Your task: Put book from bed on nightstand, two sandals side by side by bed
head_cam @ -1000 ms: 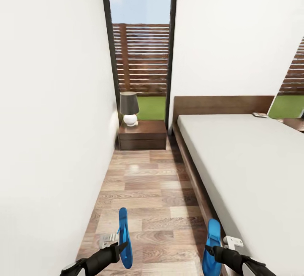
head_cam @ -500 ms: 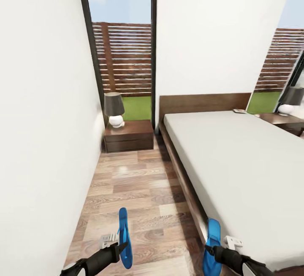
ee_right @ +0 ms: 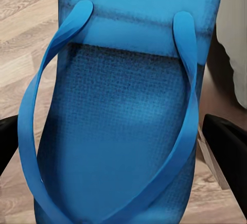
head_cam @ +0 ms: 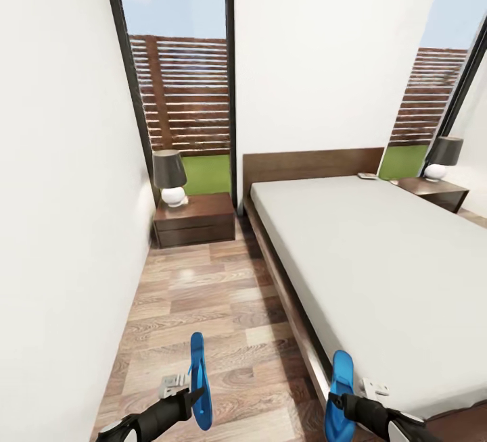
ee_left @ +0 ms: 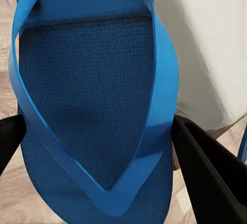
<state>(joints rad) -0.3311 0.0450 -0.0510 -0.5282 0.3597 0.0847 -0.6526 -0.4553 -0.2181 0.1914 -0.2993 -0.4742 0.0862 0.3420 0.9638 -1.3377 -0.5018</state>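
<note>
My left gripper (head_cam: 191, 398) is shut on one bright blue sandal (head_cam: 197, 378), held edge-up over the wood floor. In the left wrist view the sandal (ee_left: 92, 80) sits between the black fingers (ee_left: 206, 172). My right gripper (head_cam: 343, 403) is shut on the other sandal (head_cam: 340, 391), close to the bed frame (head_cam: 284, 293); the right wrist view shows this sandal (ee_right: 128, 90) strap side up. The bed's off-white mattress (head_cam: 365, 253) stretches ahead on the right. A small flat thing, probably the book (head_cam: 368, 176), lies at its head end. One nightstand (head_cam: 196, 220) stands left of the bed, another nightstand (head_cam: 433, 192) right of it.
A white wall (head_cam: 61, 226) closes the left side of a narrow strip of wood floor (head_cam: 203, 293) beside the bed. Each nightstand carries a dark-shaded lamp (head_cam: 169, 175), the other lamp (head_cam: 443, 157) being on the far one. Tall dark-framed windows (head_cam: 179, 77) show a slatted fence.
The whole view has swung to the right, bringing the far nightstand and its lamp into sight. Both grippers and their sandals keep the same place in the picture.
</note>
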